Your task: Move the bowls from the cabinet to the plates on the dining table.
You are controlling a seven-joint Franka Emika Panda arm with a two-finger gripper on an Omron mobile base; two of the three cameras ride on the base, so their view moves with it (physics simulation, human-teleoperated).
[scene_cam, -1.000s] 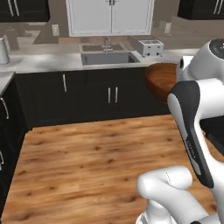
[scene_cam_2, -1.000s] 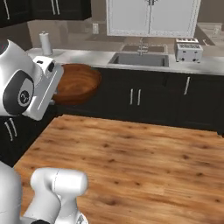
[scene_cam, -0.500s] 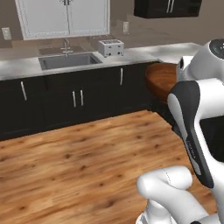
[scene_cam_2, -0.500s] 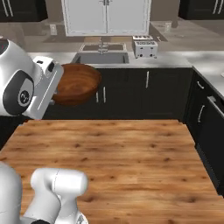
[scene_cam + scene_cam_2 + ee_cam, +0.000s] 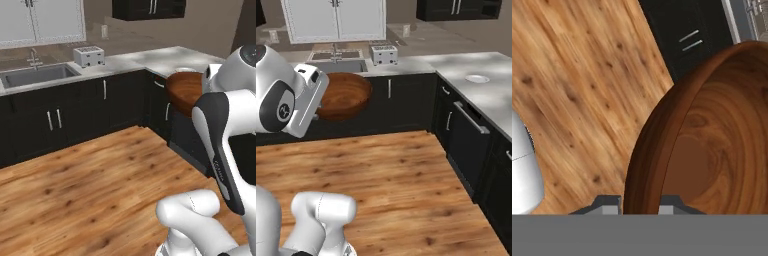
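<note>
One brown wooden bowl (image 5: 343, 96) was visible, also seen in the left base view (image 5: 186, 92) and hand view (image 5: 712, 140). One toaster (image 5: 384, 54), one sink (image 5: 335, 66) with one faucet (image 5: 34, 57). One white plate (image 5: 477, 78) on the counter. Two wall outlets (image 5: 105, 31). Two dark wall cabinets (image 5: 456, 9).

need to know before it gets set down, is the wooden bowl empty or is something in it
Empty: the wooden bowl shows only bare wood grain inside, in both the right base and hand views.
</note>
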